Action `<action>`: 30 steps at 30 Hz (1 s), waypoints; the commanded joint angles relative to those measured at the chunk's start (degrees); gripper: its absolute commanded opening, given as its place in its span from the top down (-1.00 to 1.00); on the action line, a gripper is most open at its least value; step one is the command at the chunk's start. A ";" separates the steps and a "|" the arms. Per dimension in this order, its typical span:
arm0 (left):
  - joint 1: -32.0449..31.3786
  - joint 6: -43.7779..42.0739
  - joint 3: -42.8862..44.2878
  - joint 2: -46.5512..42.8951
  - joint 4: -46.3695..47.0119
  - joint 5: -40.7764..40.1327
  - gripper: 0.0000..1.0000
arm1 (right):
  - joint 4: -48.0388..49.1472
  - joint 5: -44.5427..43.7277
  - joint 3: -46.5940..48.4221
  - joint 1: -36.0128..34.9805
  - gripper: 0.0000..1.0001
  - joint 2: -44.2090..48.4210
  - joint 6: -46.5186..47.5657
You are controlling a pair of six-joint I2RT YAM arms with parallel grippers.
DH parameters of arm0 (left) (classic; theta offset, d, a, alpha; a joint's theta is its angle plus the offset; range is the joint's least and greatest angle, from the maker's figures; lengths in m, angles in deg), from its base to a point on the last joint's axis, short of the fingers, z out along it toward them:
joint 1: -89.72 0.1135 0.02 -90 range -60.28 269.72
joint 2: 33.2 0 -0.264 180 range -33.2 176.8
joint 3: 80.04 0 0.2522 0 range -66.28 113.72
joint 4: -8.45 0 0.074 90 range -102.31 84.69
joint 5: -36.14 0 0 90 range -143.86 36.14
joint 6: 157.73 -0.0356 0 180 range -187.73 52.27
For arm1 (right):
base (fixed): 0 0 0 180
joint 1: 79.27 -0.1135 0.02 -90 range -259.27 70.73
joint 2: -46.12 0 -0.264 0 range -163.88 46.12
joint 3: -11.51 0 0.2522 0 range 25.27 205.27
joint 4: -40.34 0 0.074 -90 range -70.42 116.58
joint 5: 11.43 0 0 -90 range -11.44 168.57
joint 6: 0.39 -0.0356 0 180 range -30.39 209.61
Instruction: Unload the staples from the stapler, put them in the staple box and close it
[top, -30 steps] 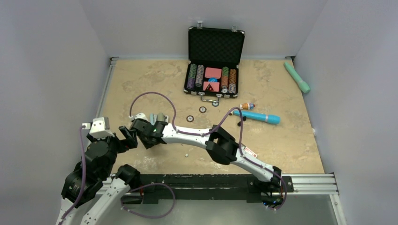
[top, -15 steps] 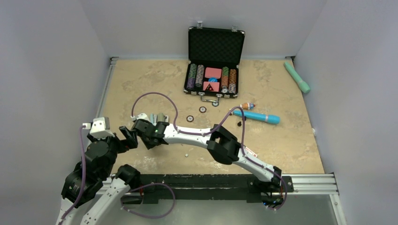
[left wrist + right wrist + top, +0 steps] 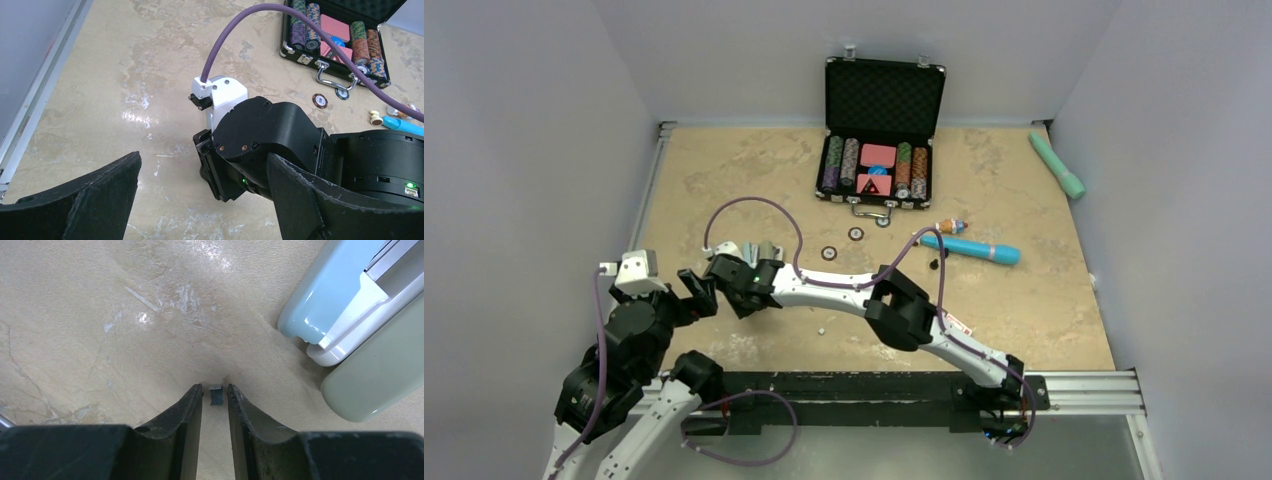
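Note:
The stapler [image 3: 370,340], pale blue and grey-green with a white middle part, lies on the table at the upper right of the right wrist view; in the top view it [image 3: 762,249] peeks out beside the right wrist. My right gripper [image 3: 215,390] points down at the table just left of it. Its fingers stand a narrow gap apart around a small dark strip of staples [image 3: 216,396], with a slight gap on each side. My left gripper [image 3: 205,200] is wide open and empty, right next to the right arm's wrist [image 3: 255,140].
An open black poker chip case [image 3: 883,150] stands at the back. Three loose chips [image 3: 842,243], a blue marker [image 3: 972,248] and a small figure [image 3: 950,224] lie mid-table. A green tube [image 3: 1057,164] lies at the far right. A purple cable [image 3: 754,215] loops above the stapler.
The right wrist has edged slightly right in the top view. The left arm has not moved.

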 commanded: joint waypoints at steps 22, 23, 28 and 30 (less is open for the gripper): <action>-0.06 -0.52 -0.12 -0.11 2.17 -0.67 -0.98 | -0.84 1.28 -5.32 -2.00 0.90 2.34 -3.56; -0.06 -0.44 -0.13 -0.06 2.09 -0.87 -0.98 | -0.55 1.24 -6.51 -1.90 0.91 3.12 -3.90; -0.03 -0.13 -0.06 0.07 1.82 -1.24 -0.98 | 1.06 1.27 -12.32 -1.43 0.92 7.89 -5.56; -0.03 -0.13 -0.09 -0.02 1.81 -1.16 -0.98 | 1.26 1.19 -14.11 -1.38 0.93 9.35 -6.17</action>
